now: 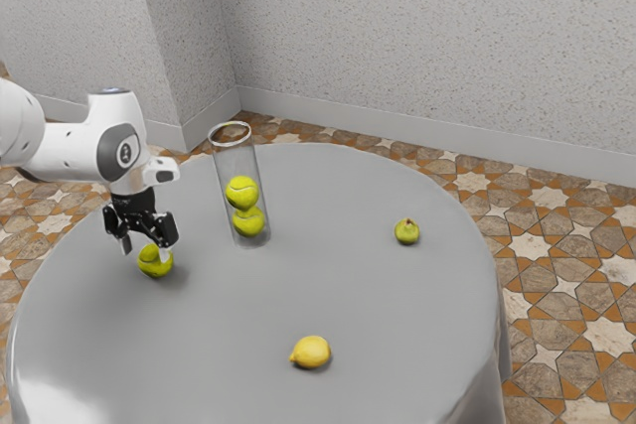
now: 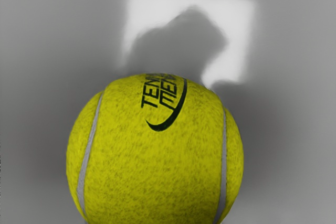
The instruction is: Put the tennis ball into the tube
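Note:
The black gripper [image 1: 145, 249] is open just over the loose tennis ball [image 1: 155, 263], its fingers spread around the ball's upper part. One fingertip overlaps the ball's edge on the exterior view's right; the other stands a little apart from it. In the wrist view the same tennis ball [image 2: 157, 156] lies large and close beneath the hand, with dark lettering on top. A clear tube [image 1: 233, 161] stands upright on the table, open at the top, holding two tennis balls [image 1: 243, 206] one above the other.
A yellow lemon [image 1: 311, 352] lies toward the front of the round grey table [image 1: 348, 275]. A small green fruit [image 1: 406, 232] sits near the exterior view's right edge of the table. The tall tube stands close to the hand, a short way beyond the loose ball.

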Controlling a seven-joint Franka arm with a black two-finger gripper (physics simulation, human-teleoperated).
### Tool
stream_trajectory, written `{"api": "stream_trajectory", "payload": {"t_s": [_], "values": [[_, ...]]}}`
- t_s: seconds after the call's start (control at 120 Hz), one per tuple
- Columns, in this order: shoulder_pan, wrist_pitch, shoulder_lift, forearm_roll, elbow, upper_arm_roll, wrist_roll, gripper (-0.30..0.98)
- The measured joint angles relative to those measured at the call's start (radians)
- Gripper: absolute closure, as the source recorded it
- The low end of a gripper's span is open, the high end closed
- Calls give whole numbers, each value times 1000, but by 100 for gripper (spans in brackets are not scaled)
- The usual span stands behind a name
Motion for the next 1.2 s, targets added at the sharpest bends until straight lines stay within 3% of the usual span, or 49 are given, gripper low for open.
{"api": "stream_trajectory", "payload": {"t_s": [0.667, 0.958, 1.2], "values": [[11, 21, 81, -76, 22, -19, 171, 0], [10, 25, 82, -81, 30, -26, 205, 22], [10, 26, 82, -84, 30, -26, 219, 26]]}}
